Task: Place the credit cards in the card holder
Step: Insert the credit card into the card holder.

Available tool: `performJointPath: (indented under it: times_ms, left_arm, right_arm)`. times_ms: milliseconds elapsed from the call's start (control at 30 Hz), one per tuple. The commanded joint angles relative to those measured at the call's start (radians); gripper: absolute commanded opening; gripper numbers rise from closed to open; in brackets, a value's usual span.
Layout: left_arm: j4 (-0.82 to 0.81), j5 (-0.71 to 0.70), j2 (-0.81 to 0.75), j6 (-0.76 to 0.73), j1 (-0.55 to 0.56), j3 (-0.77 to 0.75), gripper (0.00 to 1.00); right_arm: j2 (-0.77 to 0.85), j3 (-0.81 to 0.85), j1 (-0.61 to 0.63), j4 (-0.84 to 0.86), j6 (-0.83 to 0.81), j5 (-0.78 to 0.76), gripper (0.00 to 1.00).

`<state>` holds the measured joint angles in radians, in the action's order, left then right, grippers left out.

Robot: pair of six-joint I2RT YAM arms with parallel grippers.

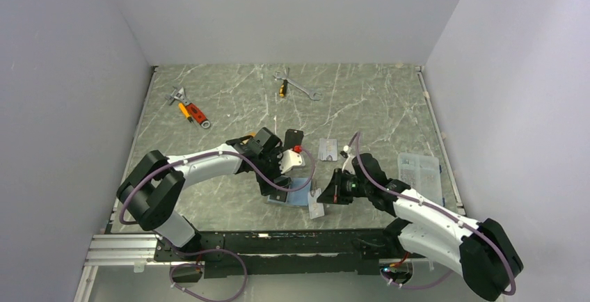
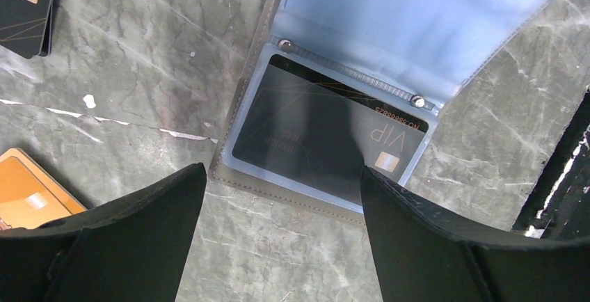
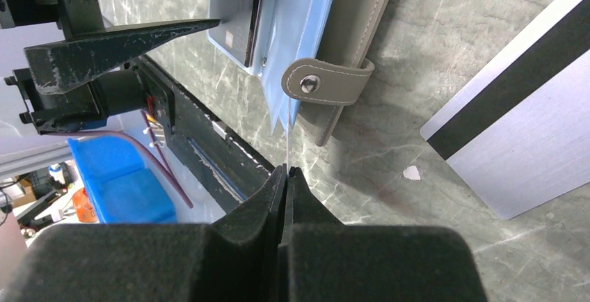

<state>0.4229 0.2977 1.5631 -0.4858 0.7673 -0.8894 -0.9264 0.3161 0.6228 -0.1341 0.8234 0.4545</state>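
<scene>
Near the far left corner of the marbled surface (image 1: 229, 100) lie orange-handled tools (image 1: 189, 111), with a wrench (image 1: 298, 86) along the far edge toward its middle. An orange card (image 2: 28, 191) lies flat just left of the left gripper (image 2: 282, 171), whose fingers stand wide apart with nothing between them, hanging over the open card holder (image 2: 389, 24). The holder lies close to the near edge, about midway along it, and a black card (image 2: 313, 128) sits inside its lower clear pocket. A second black card (image 1: 293, 138) lies farther in, with a silver-grey card (image 1: 328, 150) to its right. The right gripper (image 3: 285, 171) is pinched tight on a thin silver-grey card at the right end of the holder, beside the snap tab (image 3: 327, 83). A clear box (image 1: 419, 172) stands near the right edge.
</scene>
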Motion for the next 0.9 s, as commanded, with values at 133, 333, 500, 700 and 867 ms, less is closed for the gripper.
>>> performJointPath:
  times_ms: [133, 333, 500, 700, 867]
  left_arm:
    - [-0.031, 0.006, -0.050, -0.014, 0.004, -0.003, 0.87]
    - [-0.034, 0.012, -0.053, -0.016, 0.004, -0.002, 0.87]
    - [-0.021, 0.026, -0.061, -0.025, 0.002, -0.006, 0.87]
    - [0.028, 0.087, -0.089, -0.047, -0.040, -0.039, 0.88]
    - [0.069, 0.152, -0.121, -0.116, -0.107, -0.045, 0.88]
  right_arm:
    - [-0.042, -0.014, 0.003, 0.089, 0.021, 0.018, 0.00]
    - [-0.061, -0.017, 0.003, 0.129, 0.034, 0.025, 0.00]
    - [-0.094, 0.038, 0.022, 0.205, 0.047, 0.031, 0.00]
    - [-0.187, 0.090, 0.064, 0.274, 0.057, 0.027, 0.00]
    - [-0.286, 0.132, 0.103, 0.321, 0.056, 0.011, 0.00]
